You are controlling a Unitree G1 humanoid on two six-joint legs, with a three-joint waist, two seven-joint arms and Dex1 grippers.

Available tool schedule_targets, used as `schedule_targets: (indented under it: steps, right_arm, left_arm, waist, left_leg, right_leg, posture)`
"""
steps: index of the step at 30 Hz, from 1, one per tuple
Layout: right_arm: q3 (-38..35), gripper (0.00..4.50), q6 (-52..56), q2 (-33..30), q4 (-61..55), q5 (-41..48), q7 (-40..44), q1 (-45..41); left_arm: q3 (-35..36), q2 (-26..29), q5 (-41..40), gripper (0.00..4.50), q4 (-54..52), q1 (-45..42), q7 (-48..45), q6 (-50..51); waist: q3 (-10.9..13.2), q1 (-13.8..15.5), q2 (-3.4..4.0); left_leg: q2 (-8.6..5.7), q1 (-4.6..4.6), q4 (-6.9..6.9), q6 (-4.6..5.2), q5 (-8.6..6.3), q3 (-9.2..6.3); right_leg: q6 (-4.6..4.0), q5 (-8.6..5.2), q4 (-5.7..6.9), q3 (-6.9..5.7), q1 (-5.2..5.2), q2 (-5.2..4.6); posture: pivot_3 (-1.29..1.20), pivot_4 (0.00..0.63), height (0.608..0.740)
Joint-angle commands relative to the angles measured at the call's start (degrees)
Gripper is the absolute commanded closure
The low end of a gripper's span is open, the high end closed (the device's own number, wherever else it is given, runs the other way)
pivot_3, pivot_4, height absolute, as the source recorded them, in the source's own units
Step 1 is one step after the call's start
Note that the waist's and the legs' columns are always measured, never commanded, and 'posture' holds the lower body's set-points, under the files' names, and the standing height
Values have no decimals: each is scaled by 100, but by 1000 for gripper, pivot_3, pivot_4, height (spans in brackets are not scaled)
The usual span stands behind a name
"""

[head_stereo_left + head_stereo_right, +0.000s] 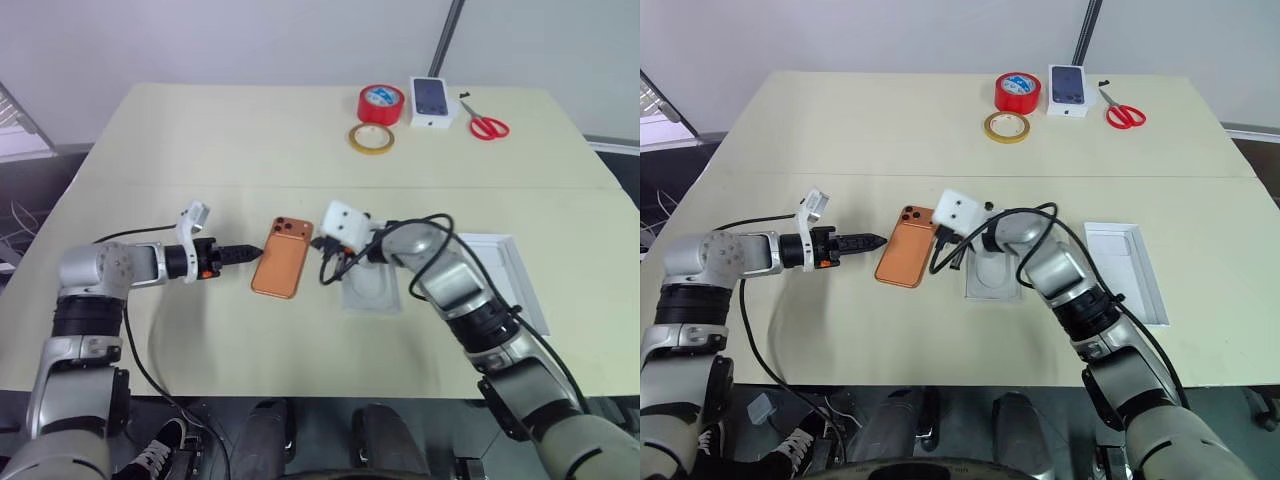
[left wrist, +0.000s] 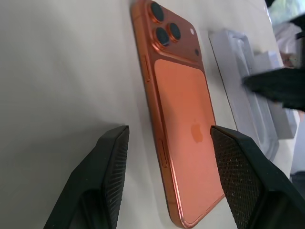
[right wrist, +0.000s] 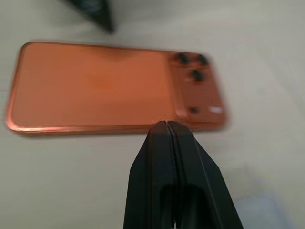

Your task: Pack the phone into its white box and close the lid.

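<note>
The orange phone lies back up on the table, its camera cluster at the far end. My left gripper is open at the phone's left long edge; in the left wrist view its fingers stand apart with the phone's near end between them, not pinched. My right gripper is shut with nothing in it. Its joined tips meet the phone's right long edge near the cameras. A shallow white tray lies to the right; I cannot tell whether it is the white box or the lid.
A flat white insert with an oval recess lies under my right forearm, just right of the phone. At the table's far side are a red tape roll, a yellow tape ring, a small box printed with a dark phone and red scissors.
</note>
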Motion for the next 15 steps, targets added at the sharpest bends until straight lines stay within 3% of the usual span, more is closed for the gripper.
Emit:
schedule_targets:
  steps: [1, 7, 15]
  right_arm:
    - [259, 4479, 17, 28, 115, -259, 62, -221]
    - [663, 4479, -102, -79, 316, -723, 118, -244]
    - [622, 4479, -287, 217, 485, -851, 40, -296]
  left_arm:
    - [-149, -31, 158, 1642, 148, -121, -271, -192]
    - [-313, -192, 352, 1642, 272, -104, -479, -292]
    - [-632, -618, 417, 1642, 106, -111, -536, 55]
  waist:
    - [0, -4, 0]
    - [-1, -10, 0]
    - [-8, 3, 0]
  left_leg:
    - [0, 0, 0, 0, 0, 0]
    - [0, 1, 0, 3, -2, 0]
    - [-1, 5, 3, 8, -5, 0]
  right_leg:
    - [0, 0, 0, 0, 0, -1]
    - [0, 0, 3, 0, -1, -1]
    - [0, 0, 4, 0, 4, -1]
  posture:
    - [0, 150, 728]
    - [0, 150, 728]
    - [0, 150, 728]
